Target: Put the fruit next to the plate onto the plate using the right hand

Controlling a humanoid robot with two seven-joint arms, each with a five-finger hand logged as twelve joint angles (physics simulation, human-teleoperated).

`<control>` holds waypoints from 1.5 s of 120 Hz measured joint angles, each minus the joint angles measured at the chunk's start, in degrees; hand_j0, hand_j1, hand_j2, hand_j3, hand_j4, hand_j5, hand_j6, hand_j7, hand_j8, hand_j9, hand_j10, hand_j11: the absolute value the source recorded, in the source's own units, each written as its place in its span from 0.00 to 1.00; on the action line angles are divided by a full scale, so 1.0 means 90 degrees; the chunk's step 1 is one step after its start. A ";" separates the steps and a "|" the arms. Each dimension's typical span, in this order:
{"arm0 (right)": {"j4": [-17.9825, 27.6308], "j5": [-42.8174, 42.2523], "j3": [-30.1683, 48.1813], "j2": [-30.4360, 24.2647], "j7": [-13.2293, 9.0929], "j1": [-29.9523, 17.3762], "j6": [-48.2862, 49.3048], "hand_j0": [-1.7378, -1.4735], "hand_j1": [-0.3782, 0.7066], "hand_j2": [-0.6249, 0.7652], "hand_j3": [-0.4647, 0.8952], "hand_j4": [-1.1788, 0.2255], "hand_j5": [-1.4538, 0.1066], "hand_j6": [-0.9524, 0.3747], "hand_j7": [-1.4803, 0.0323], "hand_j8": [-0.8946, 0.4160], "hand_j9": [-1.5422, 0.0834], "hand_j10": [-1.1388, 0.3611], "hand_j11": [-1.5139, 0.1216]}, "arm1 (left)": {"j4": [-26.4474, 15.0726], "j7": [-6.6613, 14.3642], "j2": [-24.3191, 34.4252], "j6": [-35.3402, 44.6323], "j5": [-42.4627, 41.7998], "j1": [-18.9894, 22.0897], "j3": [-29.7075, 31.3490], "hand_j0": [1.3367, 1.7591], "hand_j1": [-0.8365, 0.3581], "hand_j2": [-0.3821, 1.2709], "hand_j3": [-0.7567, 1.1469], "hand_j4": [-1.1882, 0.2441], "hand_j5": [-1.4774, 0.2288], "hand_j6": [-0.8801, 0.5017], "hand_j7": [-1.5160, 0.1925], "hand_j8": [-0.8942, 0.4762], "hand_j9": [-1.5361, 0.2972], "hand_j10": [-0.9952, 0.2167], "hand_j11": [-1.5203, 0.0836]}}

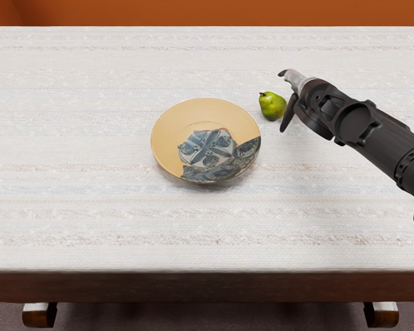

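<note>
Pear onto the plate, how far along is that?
Done: nothing placed; the pear lies on the table just off the plate's upper-right rim. In hand: the right hand hovers open close to the pear's right side, not gripping it. Left: grasp, lift, set it on the plate.

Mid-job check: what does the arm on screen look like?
Only the right arm shows: matte black, chunky rounded segments, round joint housings, no cables or markings visible. The right hand is dark too, with slim fingers, one paler grey.
</note>
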 joint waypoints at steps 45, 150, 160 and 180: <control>0.0033 0.0020 -0.0265 0.0000 0.0004 -0.0018 0.0051 0.30 0.31 0.41 0.34 0.66 0.72 0.52 0.76 0.49 0.74 0.59 0.72 | 0.0000 0.0000 0.0000 0.0000 0.0000 0.0000 0.0000 0.76 0.98 0.23 0.40 0.82 0.86 0.63 0.88 0.64 0.83 0.81 0.94; 0.0209 -0.0075 -0.0237 0.0001 -0.0102 -0.0032 0.0069 0.32 0.46 0.41 0.34 0.56 0.62 0.52 0.63 0.47 0.64 0.45 0.62 | 0.0000 -0.0001 0.0000 0.0000 0.0001 -0.0009 0.0000 0.76 0.98 0.23 0.40 0.82 0.86 0.63 0.88 0.64 0.83 0.81 0.94; 0.0208 -0.0104 -0.0218 0.0001 -0.0106 -0.0038 0.0122 0.32 0.47 0.42 0.34 0.56 0.62 0.55 0.61 0.48 0.63 0.43 0.61 | 0.0000 -0.0001 0.0000 0.0000 0.0001 -0.0004 0.0000 0.76 0.98 0.23 0.40 0.82 0.86 0.63 0.88 0.64 0.83 0.81 0.94; 0.0202 -0.0085 -0.0232 0.0000 -0.0109 -0.0055 0.0185 0.33 0.49 0.42 0.34 0.51 0.60 0.48 0.59 0.39 0.62 0.41 0.60 | -0.0004 -0.0001 0.0000 0.0000 0.0001 -0.0010 0.0000 0.76 0.98 0.23 0.40 0.82 0.86 0.63 0.88 0.64 0.83 0.81 0.94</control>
